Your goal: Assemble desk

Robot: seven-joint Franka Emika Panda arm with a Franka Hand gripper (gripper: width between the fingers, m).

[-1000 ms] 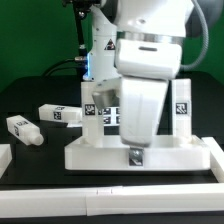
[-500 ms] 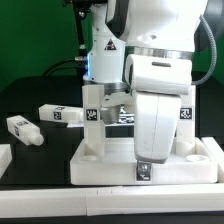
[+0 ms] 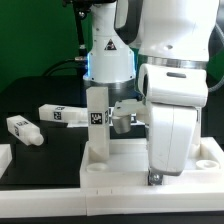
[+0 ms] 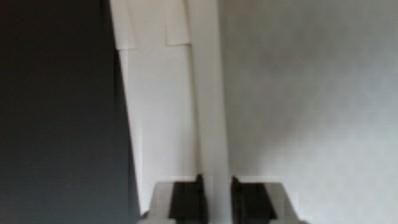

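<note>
Black table (image 3: 28,100), front edge: I see gripper (image 3: 157,178) clamped tight on desk panel (image 3: 115,168) rim; upright leg (image 3: 96,105) stands on panel.

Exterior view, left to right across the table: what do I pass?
From the left: loose leg lying flat → second loose leg → upright leg on the desk panel → gripper, tip down at the panel.

The white arm (image 3: 172,95) fills the exterior view's right side, its wrist bent so that the last link points straight down. The gripper (image 3: 155,179) hangs low, its two dark fingers (image 4: 178,200) closed together with only a narrow slit between them.
</note>
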